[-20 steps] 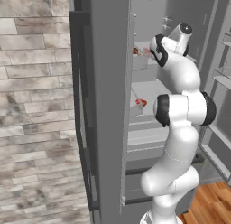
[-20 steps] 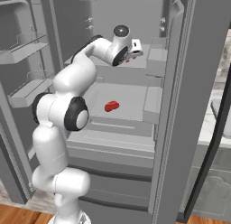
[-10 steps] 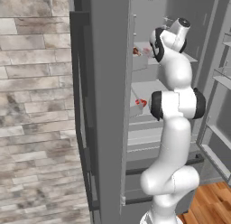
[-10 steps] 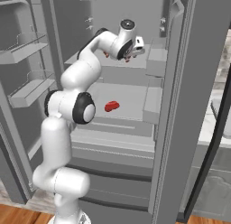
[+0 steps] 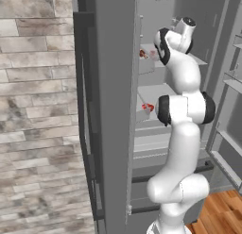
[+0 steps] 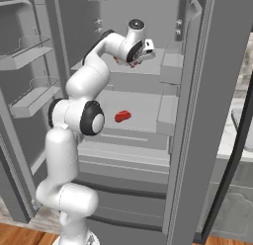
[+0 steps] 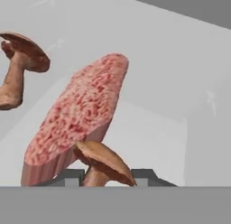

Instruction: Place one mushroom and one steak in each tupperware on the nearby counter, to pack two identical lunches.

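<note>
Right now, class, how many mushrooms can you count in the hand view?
2. One mushroom sits at the bottom, just in front of the pink steak; the other mushroom is at the left edge. More could be hidden behind the steak.

We find no readable text, label, brand, number or sign anywhere in these views.
</note>
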